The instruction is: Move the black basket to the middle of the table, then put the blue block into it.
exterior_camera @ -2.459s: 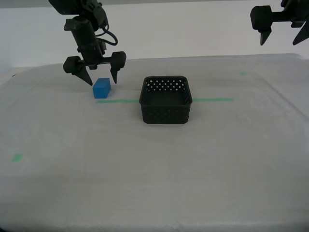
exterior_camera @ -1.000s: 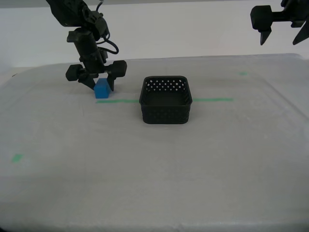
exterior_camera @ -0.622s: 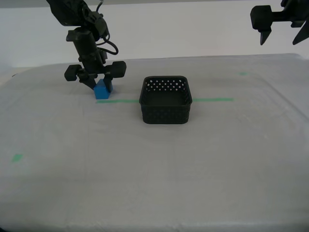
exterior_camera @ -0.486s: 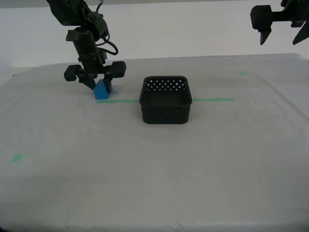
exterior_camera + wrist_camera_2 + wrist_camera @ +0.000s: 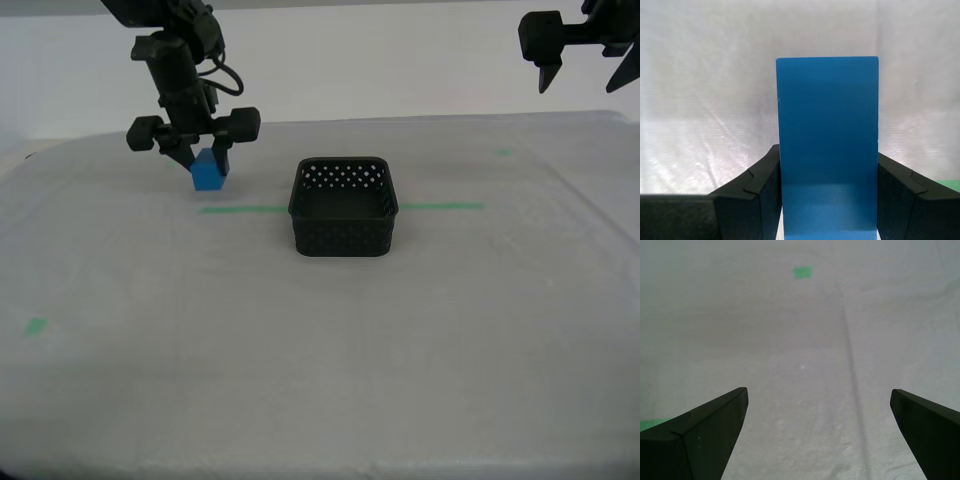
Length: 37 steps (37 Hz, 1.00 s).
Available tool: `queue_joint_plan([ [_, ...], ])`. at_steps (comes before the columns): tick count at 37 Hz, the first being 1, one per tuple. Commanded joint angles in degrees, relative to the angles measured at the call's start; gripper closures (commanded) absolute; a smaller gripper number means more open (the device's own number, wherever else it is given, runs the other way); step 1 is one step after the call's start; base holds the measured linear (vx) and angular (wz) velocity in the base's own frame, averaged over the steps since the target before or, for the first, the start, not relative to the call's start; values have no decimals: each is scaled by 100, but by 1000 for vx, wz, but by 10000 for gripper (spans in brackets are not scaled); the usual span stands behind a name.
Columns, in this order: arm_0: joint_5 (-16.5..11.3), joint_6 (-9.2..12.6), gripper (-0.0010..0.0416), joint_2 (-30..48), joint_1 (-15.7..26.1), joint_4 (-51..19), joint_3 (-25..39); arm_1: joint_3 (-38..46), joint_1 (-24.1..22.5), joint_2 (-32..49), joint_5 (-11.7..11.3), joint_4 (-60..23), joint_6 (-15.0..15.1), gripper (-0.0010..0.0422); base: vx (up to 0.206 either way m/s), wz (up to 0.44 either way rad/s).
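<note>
Second pincer [image 5: 204, 158] clamped on the blue block [image 5: 208, 172], at the exterior view's left, far part of the desk [image 5: 320, 350]. Block held between both fingers [image 5: 752, 192], lifted clear of the cloth, above and a little behind the green tape line [image 5: 240, 209]. In the second wrist view, block [image 5: 827, 145] upright between the two black pads, filling most of the gap, only pale cloth behind it. Black basket [image 5: 343, 206] standing upright on the desk near its middle, open side up, sitting across the green tape line, to the exterior view's right of the held block and apart from it. Inside of the basket visible only in part; nothing blue seen in it. First pincer [image 5: 588, 40] high at the exterior view's upper right corner, well apart from the basket and the block, spread wide, nothing between its fingertips. First wrist view: two dark fingertips [image 5: 700, 432] far apart, bare pale cloth below, one small green mark [image 5: 802, 272] on it. Another small green mark [image 5: 36, 325] on the cloth near the exterior view's left edge.
</note>
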Motion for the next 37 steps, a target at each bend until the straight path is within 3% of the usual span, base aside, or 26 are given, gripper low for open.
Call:
queue_joint_plan([
  [1, -2, -4, 7, 0, 4, 4, 2, 7, -92, -184, -179, -103, -138, 413, 0, 0],
  [5, -2, -4, 7, 0, 4, 4, 2, 7, -223, -391, -339, -214, -323, 413, 0, 0],
  [23, -2, -4, 7, 0, 4, 4, 2, 7, -1233, -708, -374, -280, -1316, 412, 0, 0],
  [32, -2, -4, 7, 0, 4, 4, 2, 7, -1897, -708, -649, -208, -1856, 412, 0, 0],
  [37, -2, -4, 7, 0, 4, 4, 2, 7, -2214, -708, -728, -94, -1980, 412, 0, 0],
])
